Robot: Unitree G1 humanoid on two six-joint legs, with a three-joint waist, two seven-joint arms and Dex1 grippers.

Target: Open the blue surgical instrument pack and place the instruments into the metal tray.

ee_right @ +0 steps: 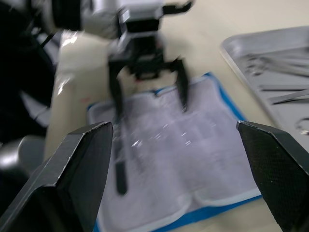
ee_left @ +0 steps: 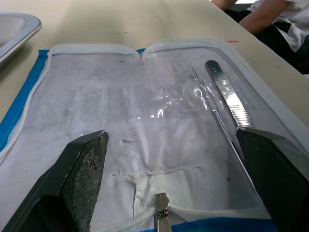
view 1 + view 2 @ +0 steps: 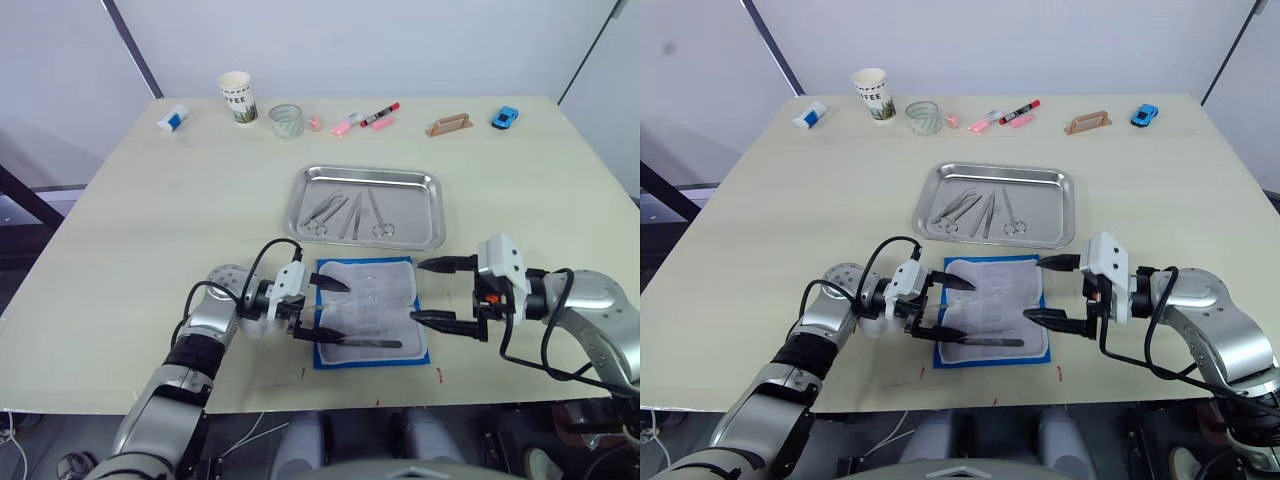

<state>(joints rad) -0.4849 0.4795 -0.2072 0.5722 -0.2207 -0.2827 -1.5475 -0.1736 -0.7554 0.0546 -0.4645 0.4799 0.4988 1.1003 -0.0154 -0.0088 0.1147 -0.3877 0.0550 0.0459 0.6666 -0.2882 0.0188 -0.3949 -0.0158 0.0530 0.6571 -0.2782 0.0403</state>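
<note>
Blue surgical instrument pack (image 3: 368,312) unfolded flat on tabletop (image 3: 150,220), just before metal tray (image 3: 365,206). Several forceps (image 3: 350,213) already in tray; two instruments (image 3: 365,342) left on lining. Left pincer (image 3: 328,310) agape over pack; right pincer (image 3: 440,292) agape at pack's edge, empty.

Pale wooden table (image 3: 150,230) against plain white walls (image 3: 380,40), dark diagonal frame bars (image 3: 130,45) behind.
</note>
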